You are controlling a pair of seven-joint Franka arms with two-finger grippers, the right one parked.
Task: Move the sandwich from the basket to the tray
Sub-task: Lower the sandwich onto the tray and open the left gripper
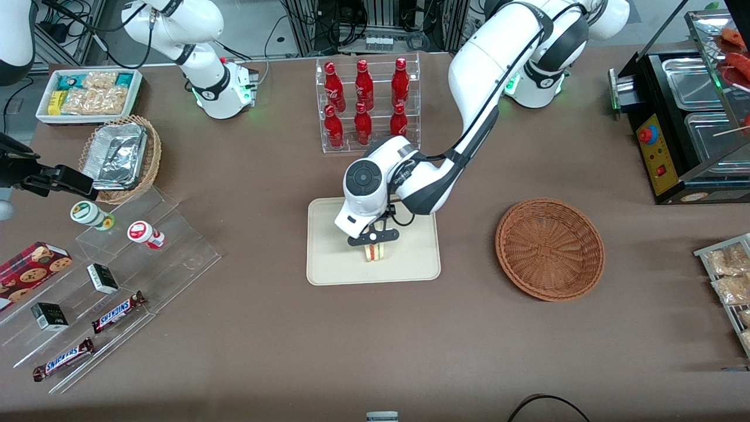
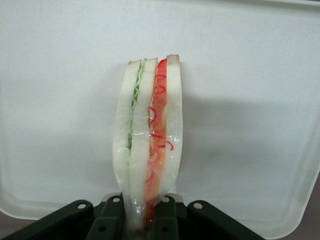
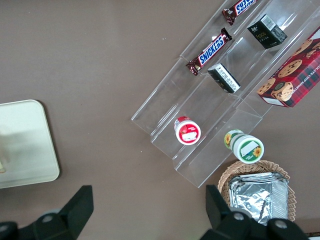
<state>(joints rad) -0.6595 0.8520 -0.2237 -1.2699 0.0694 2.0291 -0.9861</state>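
The sandwich (image 2: 149,135) is held edge-up in the hand (image 1: 373,238), pinched between its fingers (image 2: 114,220) over the middle of the tray (image 1: 334,264). Bare tray is seen all around it. The basket (image 1: 549,248) lies well apart on the surface (image 1: 263,328), toward the working arm's end.

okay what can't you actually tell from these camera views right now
- Front view: the gripper and wrist hide most of the sandwich above the tray.
- Left wrist view: the sandwich is clamped between the fingers; whether it touches the tray is unclear.
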